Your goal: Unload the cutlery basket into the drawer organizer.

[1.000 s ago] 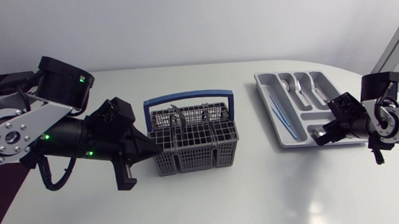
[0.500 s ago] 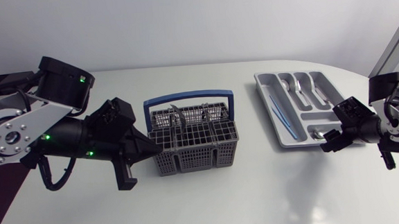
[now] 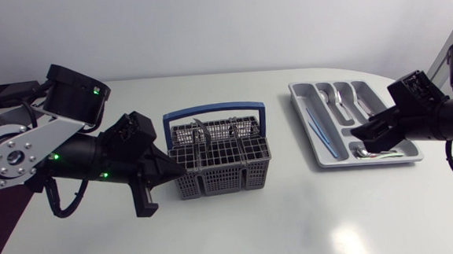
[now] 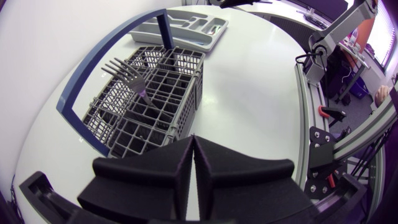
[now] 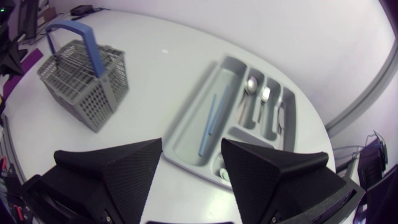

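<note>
The grey cutlery basket [image 3: 219, 160] with its blue handle [image 3: 214, 110] stands mid-table, and one fork sticks up in its cells. My left gripper [image 3: 168, 171] is shut and empty, its tip at the basket's left front corner. In the left wrist view the shut fingers [image 4: 193, 163] point at the basket [image 4: 149, 99], where a fork [image 4: 127, 71] stands. The grey organizer tray [image 3: 299, 99] holds spoons [image 3: 332, 97], a blue utensil [image 3: 318, 129] and a spoon [image 3: 368, 154] in its front compartment. My right gripper [image 3: 366, 134] hovers open over the tray [image 5: 186, 134].
In the right wrist view the basket [image 5: 84, 81] lies to the left of the tray. Bare white tabletop lies between basket and tray. The table's rounded edge runs just right of the tray.
My right gripper has opened and lifted up and back from the tray's front compartment, leaving a spoon lying there. The left arm has stayed still.
</note>
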You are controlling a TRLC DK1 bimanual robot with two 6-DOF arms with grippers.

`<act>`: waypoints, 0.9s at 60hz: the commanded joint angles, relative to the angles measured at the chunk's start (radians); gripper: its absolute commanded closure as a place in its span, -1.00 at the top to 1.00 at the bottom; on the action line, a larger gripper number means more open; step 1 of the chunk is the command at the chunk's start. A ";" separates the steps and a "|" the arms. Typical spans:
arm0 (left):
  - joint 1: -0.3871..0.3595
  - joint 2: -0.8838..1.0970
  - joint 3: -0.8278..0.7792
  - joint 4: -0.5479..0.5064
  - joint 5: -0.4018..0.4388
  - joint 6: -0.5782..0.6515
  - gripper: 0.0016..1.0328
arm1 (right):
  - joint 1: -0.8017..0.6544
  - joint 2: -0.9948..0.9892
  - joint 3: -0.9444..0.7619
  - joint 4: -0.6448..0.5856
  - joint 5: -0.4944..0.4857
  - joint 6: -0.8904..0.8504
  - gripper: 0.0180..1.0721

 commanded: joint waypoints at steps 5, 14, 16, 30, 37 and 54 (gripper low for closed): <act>-0.009 -0.004 0.018 0.014 -0.006 -0.025 -0.91 | 0.147 -0.077 0.002 -0.019 -0.038 0.098 0.33; -0.009 0.005 0.012 0.031 -0.020 -0.028 -0.90 | 0.299 -0.106 -0.007 0.041 -0.029 0.170 0.33; -0.009 0.007 0.012 0.032 -0.021 -0.029 -0.91 | 0.331 -0.106 -0.008 0.059 -0.018 0.181 0.33; -0.009 0.007 0.013 0.042 -0.023 -0.039 -0.91 | 0.515 -0.045 -0.027 0.191 0.019 0.217 0.32; -0.005 -0.001 0.010 0.046 -0.023 -0.037 -0.90 | 0.560 0.003 -0.013 0.226 0.019 0.236 0.32; 0.018 -0.019 -0.007 0.066 -0.021 -0.032 -0.90 | 0.662 0.093 -0.010 0.309 0.082 0.253 0.32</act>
